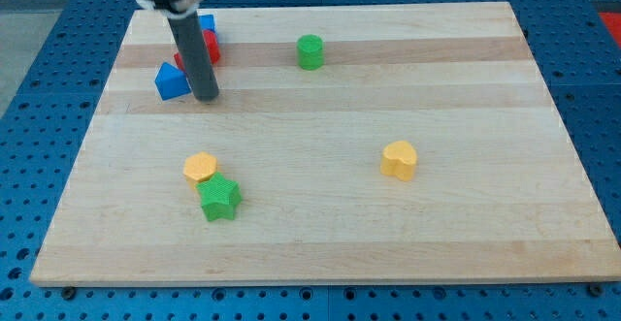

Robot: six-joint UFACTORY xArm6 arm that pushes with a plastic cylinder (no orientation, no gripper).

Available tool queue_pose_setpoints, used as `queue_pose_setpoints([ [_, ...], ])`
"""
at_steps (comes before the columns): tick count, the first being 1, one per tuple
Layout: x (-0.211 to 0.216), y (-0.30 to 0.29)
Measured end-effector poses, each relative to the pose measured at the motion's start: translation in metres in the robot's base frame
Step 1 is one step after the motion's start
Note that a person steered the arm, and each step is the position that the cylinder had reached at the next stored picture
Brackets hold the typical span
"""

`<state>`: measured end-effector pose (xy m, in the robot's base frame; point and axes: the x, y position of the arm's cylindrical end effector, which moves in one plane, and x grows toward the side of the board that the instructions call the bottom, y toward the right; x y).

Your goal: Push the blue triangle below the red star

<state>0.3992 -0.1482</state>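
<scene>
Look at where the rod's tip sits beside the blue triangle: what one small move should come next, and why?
Probably a short nudge toward the view's left. My tip stands just right of the blue triangle, which lies down-left of the red star, half hidden behind the rod. I would first swing round to the triangle's left side, then push it rightward under the star.

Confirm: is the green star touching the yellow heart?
No. The green star sits against the orange hexagon at the view's lower left; the yellow heart stands alone far right.
</scene>
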Motion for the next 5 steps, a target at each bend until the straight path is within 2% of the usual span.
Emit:
queue_pose_setpoints([
  [1, 0.049, -0.048],
  [2, 0.035, -0.126],
  [3, -0.002, -0.155],
  [4, -0.018, -0.093],
  [5, -0.031, -0.088],
])
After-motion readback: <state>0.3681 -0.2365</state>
